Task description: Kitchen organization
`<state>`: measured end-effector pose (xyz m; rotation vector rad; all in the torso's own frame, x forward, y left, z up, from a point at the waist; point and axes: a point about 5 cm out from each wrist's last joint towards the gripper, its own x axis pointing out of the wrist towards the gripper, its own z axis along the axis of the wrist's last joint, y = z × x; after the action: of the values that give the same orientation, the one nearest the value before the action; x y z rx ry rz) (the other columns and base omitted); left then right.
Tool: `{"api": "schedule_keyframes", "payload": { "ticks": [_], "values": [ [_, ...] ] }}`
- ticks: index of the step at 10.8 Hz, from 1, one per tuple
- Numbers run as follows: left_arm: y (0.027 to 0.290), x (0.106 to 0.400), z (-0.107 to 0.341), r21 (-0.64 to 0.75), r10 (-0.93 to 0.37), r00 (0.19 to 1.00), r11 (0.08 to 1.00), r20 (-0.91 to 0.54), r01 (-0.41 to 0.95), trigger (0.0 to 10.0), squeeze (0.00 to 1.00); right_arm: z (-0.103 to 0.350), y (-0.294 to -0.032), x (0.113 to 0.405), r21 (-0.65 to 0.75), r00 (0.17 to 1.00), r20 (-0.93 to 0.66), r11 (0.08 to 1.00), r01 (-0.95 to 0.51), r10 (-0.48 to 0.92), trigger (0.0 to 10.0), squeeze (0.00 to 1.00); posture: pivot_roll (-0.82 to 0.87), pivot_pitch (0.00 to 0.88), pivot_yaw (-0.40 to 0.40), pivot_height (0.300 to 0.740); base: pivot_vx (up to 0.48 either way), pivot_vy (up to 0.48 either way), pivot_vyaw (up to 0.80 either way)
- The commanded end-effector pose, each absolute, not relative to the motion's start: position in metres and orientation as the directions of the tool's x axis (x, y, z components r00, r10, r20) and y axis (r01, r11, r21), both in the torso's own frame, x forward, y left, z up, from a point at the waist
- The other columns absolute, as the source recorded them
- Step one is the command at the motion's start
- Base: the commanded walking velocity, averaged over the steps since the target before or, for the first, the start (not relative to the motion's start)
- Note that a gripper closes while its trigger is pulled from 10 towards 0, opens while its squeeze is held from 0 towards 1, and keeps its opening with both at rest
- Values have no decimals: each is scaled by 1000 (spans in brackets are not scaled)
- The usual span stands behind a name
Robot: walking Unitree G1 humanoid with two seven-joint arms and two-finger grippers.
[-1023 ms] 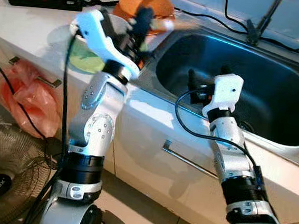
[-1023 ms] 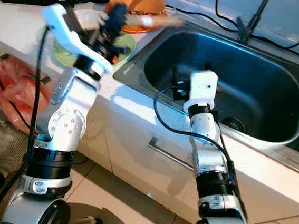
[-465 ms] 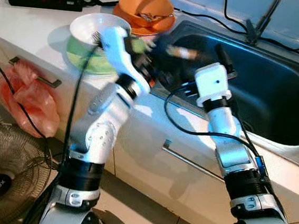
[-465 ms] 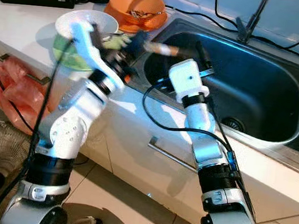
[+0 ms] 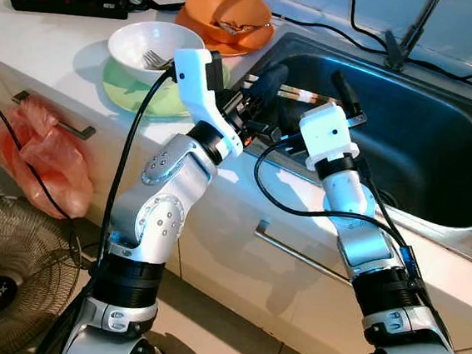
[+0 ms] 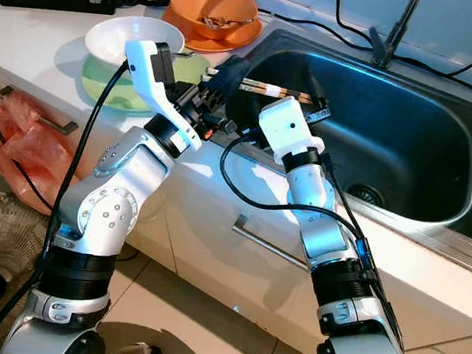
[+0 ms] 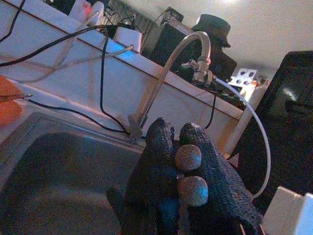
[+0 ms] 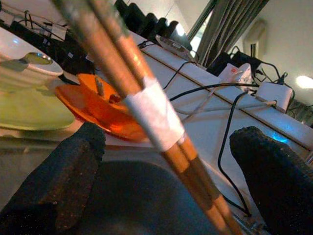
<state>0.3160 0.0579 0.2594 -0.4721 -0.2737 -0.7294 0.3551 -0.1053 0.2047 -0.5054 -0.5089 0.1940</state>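
Chopsticks (image 5: 298, 94) hang over the sink (image 5: 439, 155)'s near-left corner, clamped in the left gripper (image 5: 266, 81). Right gripper (image 5: 344, 91) is just beside them, white bowl (image 5: 148, 45) and orange bowl (image 5: 227, 13) left of the sink. Left wrist: fingers (image 7: 205, 171) pinched on the stick ends. Right wrist: fingers (image 8: 73, 166) spread wide, sticks between them untouched.
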Motion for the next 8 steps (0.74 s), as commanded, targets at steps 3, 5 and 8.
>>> {"api": "schedule_keyframes", "payload": {
  "ticks": [3,5,8],
  "values": [
    [55,310,265,-300,-599,686,622,413,723,10000,0,199,-109,359,-527,880,382,849,-44,282,0,0,86,118,-28,740,0,0,0],
    [56,310,266,-301,-597,689,625,411,720,10000,0,199,-109,359,-525,883,381,850,-39,276,0,0,86,119,-28,740,0,0,0],
    [54,308,266,-298,-615,677,611,405,734,10000,0,199,-112,361,-521,887,387,854,-18,254,0,0,88,118,-27,740,0,0,0]
  ]
}}
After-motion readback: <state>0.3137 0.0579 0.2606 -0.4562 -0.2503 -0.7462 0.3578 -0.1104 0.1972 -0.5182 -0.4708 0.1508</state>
